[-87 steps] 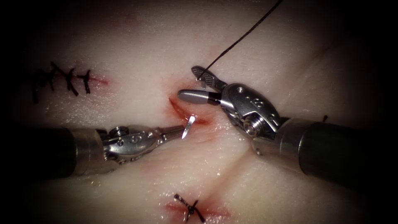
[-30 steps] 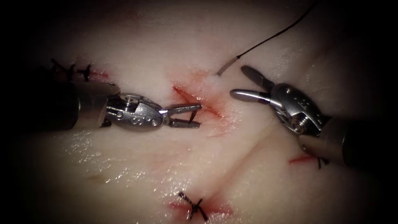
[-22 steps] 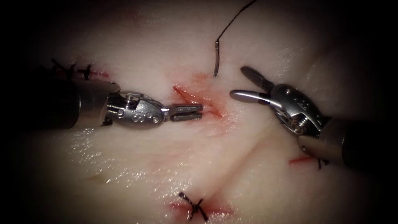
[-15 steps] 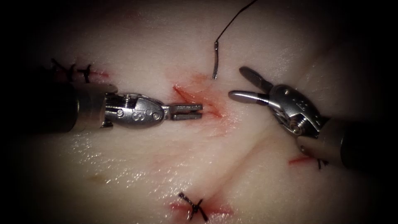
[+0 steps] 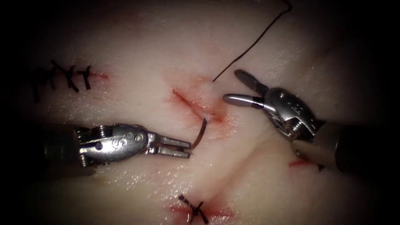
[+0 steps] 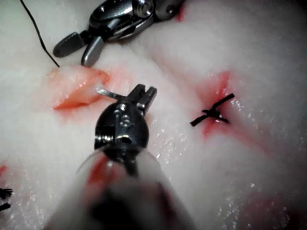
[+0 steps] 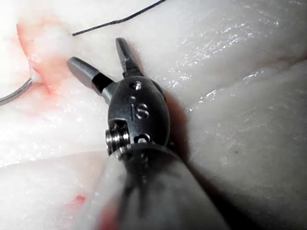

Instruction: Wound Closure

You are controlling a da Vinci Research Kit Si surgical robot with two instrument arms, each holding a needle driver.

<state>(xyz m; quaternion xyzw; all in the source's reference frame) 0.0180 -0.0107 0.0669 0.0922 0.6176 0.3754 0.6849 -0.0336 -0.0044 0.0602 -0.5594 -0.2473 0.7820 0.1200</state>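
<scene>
The red cut [image 5: 189, 102] runs slantwise across the pale tissue [image 5: 137, 46]. My left tool [image 5: 189, 149] lies below and left of the cut, jaws shut on the curved needle [image 5: 201, 132] near its tip. The needle arcs up to the cut's left edge; I cannot tell whether its tail is still inside. Black thread [image 5: 250, 48] enters the tissue right of the cut. My right tool [image 5: 230, 86] hovers open on the right side, holding nothing. The left wrist view has the needle [image 6: 109, 93] jutting from the left tool [image 6: 144, 93]. The right wrist view has the right tool [image 7: 95, 51] and needle [image 7: 14, 96].
A row of finished black stitches [image 5: 68, 77] sits at the far left and a knotted stitch [image 5: 193, 208] near the bottom edge. A short red mark with a thread end [image 5: 308, 163] lies under the right tool's shaft. Red fluid stains the cut's edges.
The needle's tail, standing right of the cut earlier, has gone into the tissue. My left tool has moved down and left, drawing the needle out on the left side. The right tool stays open.
</scene>
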